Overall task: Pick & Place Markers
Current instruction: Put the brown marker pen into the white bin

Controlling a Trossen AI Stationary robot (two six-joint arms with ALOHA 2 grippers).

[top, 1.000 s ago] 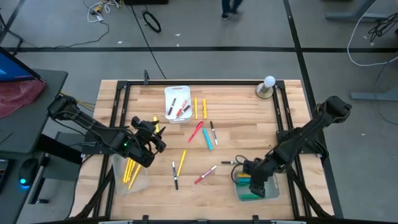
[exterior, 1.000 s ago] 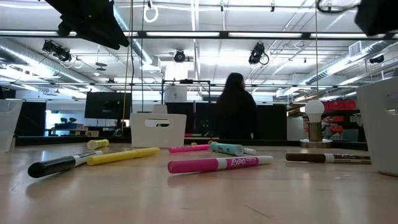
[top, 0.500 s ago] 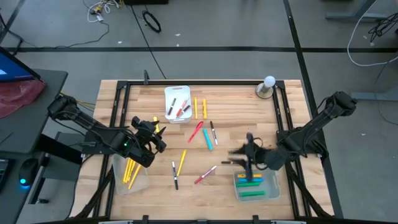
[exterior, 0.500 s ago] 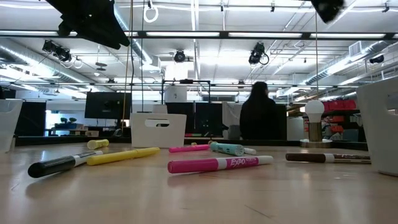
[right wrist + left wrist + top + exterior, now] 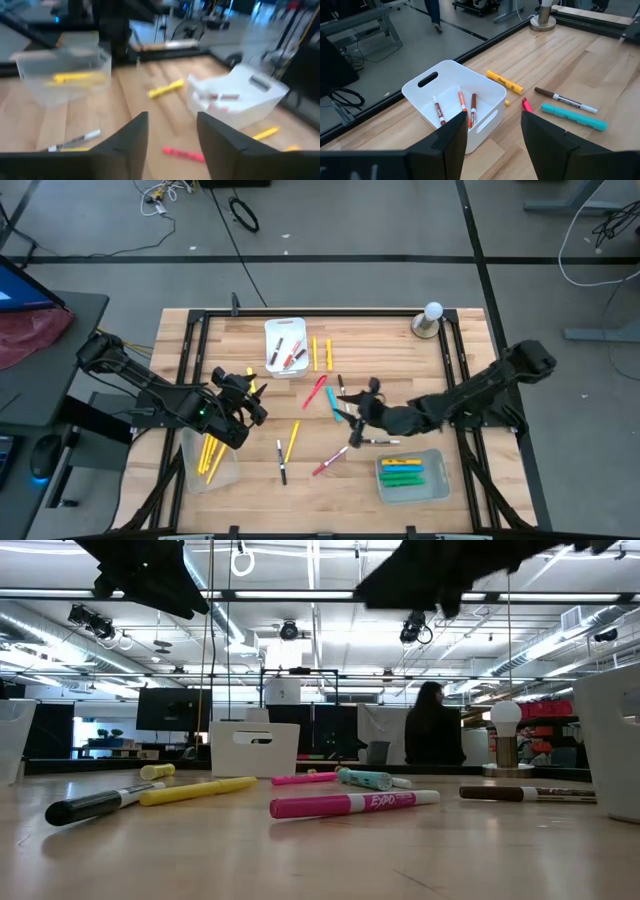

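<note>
Several markers lie loose on the wooden table: two yellow (image 5: 320,353), a pink (image 5: 316,391), a light blue (image 5: 333,402), a slim white (image 5: 343,393), a yellow (image 5: 292,440), a dark (image 5: 281,461), a pink (image 5: 330,461) and a dark one (image 5: 380,441). My right gripper (image 5: 358,412) (image 5: 172,135) hangs open over the table's middle, beside the light blue marker, touching nothing. My left gripper (image 5: 250,395) (image 5: 492,132) waits open above the table's left part, holding nothing.
A white tray (image 5: 285,347) near the far edge holds red markers. A clear tray (image 5: 210,460) near the left holds yellow ones, and a clear tray (image 5: 412,477) near the right holds green and yellow ones. A bulb on a stand (image 5: 430,318) is at the far right corner.
My right gripper has risen out of the right clear tray and swung toward the table's left and far side, and now hangs over the loose markers in the middle. A person in the room behind has walked to the right.
</note>
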